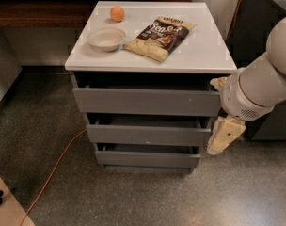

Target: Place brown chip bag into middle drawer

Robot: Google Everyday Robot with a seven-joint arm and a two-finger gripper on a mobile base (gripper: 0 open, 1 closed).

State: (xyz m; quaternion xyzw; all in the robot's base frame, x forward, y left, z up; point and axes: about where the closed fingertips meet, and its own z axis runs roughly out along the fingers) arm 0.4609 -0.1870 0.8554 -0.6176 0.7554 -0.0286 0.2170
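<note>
Brown chip bag (160,38) sits on the cabinet top (211,55) beside the white bowl (107,38). Gripper (225,136) hangs low by the right end of the middle drawer (145,134); it's open. Swinging in, it could clip that drawer corner.

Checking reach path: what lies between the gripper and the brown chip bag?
Camera view: gripper hangs beside the middle drawer's right end; only the cabinet's corner and bare tabletop intervene.
</note>
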